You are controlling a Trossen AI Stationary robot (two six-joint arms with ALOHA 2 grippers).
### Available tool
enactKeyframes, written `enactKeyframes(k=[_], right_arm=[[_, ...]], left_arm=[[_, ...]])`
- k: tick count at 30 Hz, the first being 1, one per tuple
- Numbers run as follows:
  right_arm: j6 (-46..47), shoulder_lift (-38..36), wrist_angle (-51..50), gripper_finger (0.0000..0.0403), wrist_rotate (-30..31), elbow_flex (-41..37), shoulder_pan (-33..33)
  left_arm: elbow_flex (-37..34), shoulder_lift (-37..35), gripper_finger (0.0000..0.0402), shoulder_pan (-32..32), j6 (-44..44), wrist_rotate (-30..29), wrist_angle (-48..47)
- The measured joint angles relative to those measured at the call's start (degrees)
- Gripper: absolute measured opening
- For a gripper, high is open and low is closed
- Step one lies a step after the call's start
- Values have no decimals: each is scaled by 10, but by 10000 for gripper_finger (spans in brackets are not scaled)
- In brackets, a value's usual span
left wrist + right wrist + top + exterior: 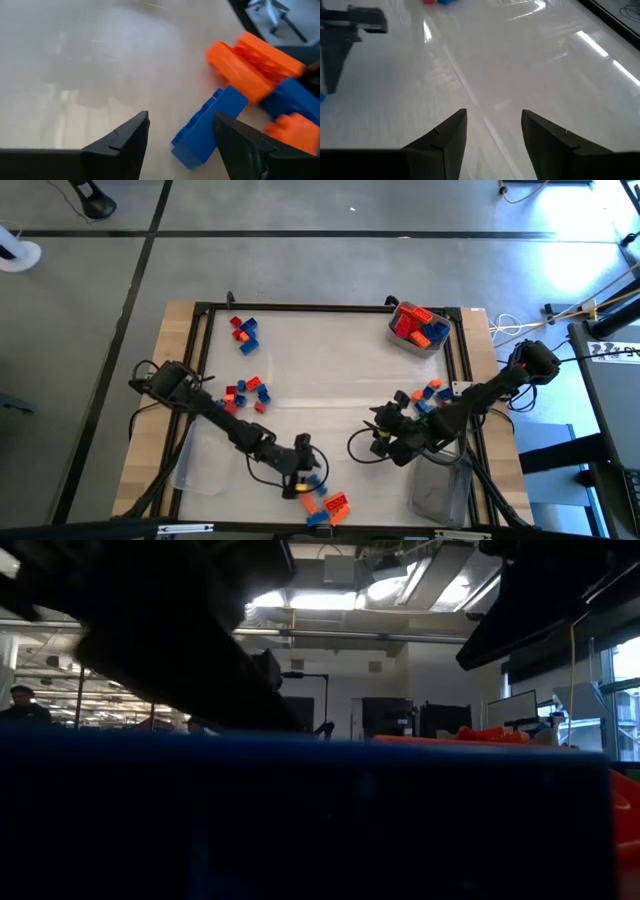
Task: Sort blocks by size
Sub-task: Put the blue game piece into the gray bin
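The table [330, 350], a pale, glossy sheet inside a dark frame on light wood, carries no writing that can be read. On it, well away from both claws at the far right corner, a clear plastic tub [400, 340] holds red, orange and blue blocks [418, 326]; another clear tub [440, 490] stands just beside the right arm, at the near edge. The left gripper [182, 142] is low at the near edge, its dark wedge-shaped fingers [125, 145] parted with nothing between them; a studded blue brick [205, 127] lies on its side just ahead of and touching close by one finger, and beyond that sit a long orange brick [245, 67] and more blue and orange ones. The right gripper [492, 135] hovers over bare shiny table, fingers apart and empty, with a small cluster of blocks [428, 395] just behind it. Two more loose clusters [245, 332] lie well beyond the left claw.
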Motion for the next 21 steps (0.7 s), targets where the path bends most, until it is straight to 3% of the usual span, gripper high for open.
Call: enactKeyframes(k=[12,21], right_arm=[[-1,0,27,186,0,0,0],[-4,23,56,186,-4,0,0]], left_arm=[[-1,0,208,57,-28,-112,-6],[-1,1,208,88,-68,-120,-5]])
